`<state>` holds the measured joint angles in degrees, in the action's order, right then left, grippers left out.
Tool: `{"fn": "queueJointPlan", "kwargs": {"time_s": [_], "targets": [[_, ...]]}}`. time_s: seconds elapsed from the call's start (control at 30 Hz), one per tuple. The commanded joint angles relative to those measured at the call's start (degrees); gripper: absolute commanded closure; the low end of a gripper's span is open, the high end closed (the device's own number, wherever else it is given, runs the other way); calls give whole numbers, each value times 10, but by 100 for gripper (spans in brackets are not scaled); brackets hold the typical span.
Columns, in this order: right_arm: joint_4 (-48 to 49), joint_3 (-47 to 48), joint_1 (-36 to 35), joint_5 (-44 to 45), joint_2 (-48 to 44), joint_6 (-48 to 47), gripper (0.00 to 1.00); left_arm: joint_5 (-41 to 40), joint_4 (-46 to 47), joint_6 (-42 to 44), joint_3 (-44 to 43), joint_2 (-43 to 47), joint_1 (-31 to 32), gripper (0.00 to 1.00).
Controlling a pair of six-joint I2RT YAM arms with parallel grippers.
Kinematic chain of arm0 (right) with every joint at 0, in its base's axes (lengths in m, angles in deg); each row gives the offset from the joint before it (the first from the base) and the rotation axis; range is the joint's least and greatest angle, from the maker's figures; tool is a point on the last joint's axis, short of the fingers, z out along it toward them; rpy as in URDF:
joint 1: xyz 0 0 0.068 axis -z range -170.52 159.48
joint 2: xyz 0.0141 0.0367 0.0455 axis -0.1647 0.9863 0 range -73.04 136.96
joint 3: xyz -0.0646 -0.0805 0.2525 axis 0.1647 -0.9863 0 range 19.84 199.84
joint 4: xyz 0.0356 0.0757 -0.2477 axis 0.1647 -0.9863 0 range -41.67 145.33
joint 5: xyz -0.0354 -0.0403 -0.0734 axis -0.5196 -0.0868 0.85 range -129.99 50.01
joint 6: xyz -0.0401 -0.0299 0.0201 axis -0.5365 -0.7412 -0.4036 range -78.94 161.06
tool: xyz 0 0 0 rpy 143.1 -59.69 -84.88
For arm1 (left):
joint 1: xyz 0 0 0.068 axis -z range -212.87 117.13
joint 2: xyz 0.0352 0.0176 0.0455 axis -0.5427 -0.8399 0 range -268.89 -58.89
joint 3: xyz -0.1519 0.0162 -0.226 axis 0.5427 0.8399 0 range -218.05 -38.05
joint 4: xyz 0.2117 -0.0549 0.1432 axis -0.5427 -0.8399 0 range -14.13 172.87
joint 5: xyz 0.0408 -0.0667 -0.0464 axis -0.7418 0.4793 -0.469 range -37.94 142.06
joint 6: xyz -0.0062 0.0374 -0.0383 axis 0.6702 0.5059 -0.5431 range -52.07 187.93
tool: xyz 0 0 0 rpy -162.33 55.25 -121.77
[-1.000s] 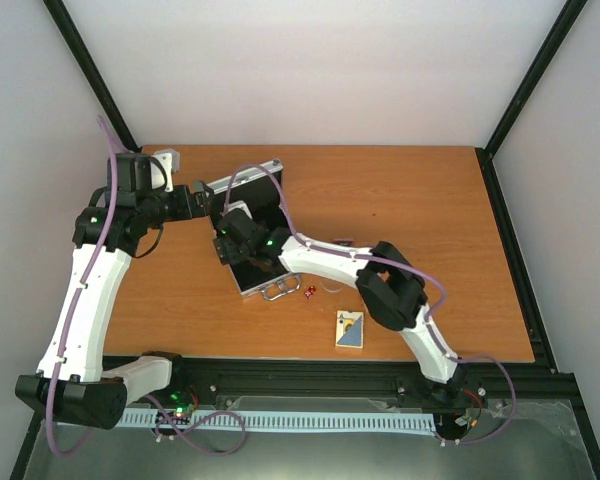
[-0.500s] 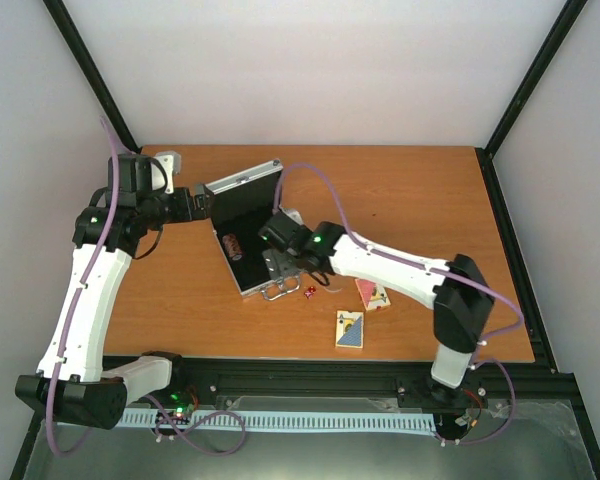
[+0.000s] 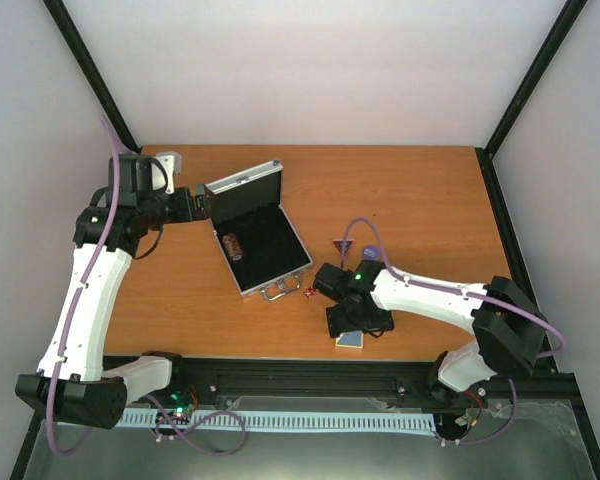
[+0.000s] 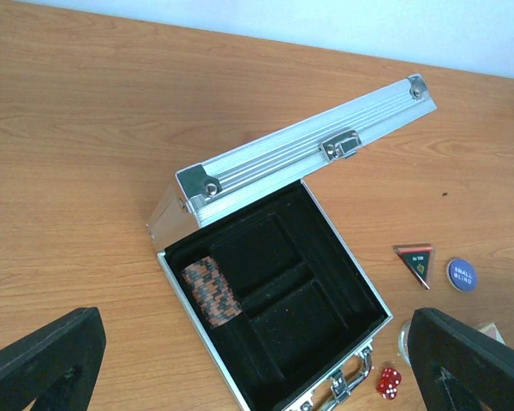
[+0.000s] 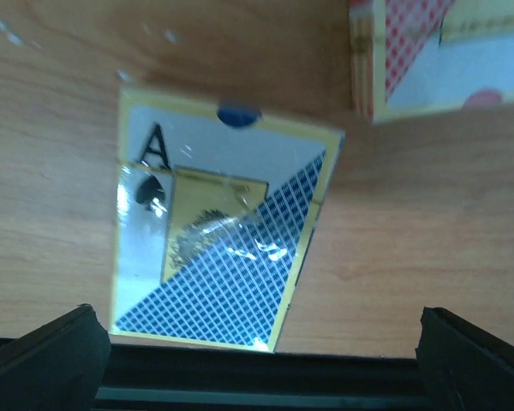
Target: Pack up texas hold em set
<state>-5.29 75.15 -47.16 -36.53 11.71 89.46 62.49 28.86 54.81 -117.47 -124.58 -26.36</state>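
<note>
1. You are looking down on a wooden table that is carrying the whole set.
2. Your left arm is rising from its base at the near left, bending near the table's far-left corner and pointing its wrist to the right. The left gripper is hovering just beside the left end of the raised lid, with its fingers spread wide and gripping nothing.
3. Your right arm is folding low, with its elbow out by the near-right edge, its forearm running left and its wrist tipping down near the front edge. The right gripper is hanging released over the blue-yellow card pack, one finger on each side, and neither is pressing on it in the wrist view.
4. The silver case is sitting open left of centre. Its lid is standing up on the far side, its black lining is showing and its handle is facing the near edge.
5. The red card pack is lying just beside the blue-yellow one without touching it.
6. The dark chip stack is lying on its side along the case's left wall.
7. A triangular token and a blue disc are lying close together on the table to the right of the case.
8. The red dice are sitting on the table just beside the handle.
</note>
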Motion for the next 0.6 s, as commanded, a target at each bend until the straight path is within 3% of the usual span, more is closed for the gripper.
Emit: {"fn": "queueJointPlan", "kwargs": {"time_s": [0.0,0.57], "targets": [[15,-16,0,-40,12,45,0,17,7,2,8,-3,1,0],[58,23,2,4,114,57,0,22,4,-1,13,8,1,0]]}}
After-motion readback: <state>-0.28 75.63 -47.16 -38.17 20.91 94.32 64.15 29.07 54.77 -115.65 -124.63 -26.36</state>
